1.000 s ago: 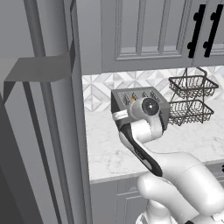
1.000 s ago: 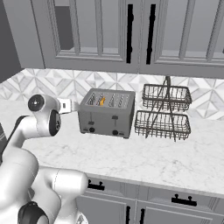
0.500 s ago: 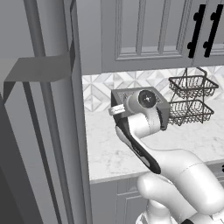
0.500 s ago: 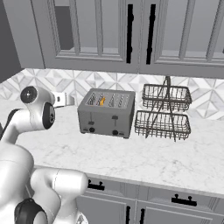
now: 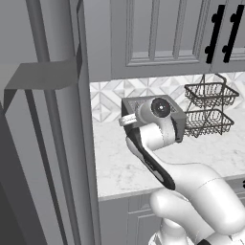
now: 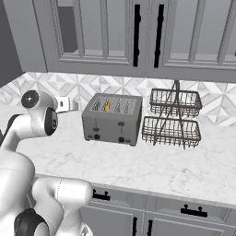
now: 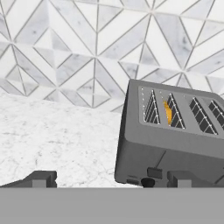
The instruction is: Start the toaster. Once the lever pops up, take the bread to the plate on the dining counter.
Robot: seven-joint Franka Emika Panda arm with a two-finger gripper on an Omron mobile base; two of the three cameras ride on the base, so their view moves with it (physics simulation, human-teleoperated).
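Note:
The grey toaster (image 6: 112, 119) stands on the marble worktop against the tiled wall, with the bread (image 6: 107, 106) down in one of its top slots. In the hand view the toaster (image 7: 175, 135) lies ahead and to the right, and the bread (image 7: 167, 111) shows as an orange sliver in the second slot. A small dark lever tab (image 7: 154, 173) sits low on the front face beside a black knob (image 7: 148, 182). My gripper (image 7: 113, 179) is open, left of the toaster and short of it, holding nothing. The arm hides most of the toaster (image 5: 179, 122) in the left base view. The plate and the dining counter are out of view.
A two-tier black wire basket rack (image 6: 173, 117) stands just right of the toaster. Grey wall cabinets (image 6: 138, 37) hang above. A tall grey cabinet side (image 5: 67, 143) closes off the worktop's left end. Bare marble worktop (image 6: 138, 161) lies in front of the toaster.
The arm's upper joint and hand have risen slightly and drawn a little left, away from the toaster. The toaster, bread and rack have not moved. The gripper stays open.

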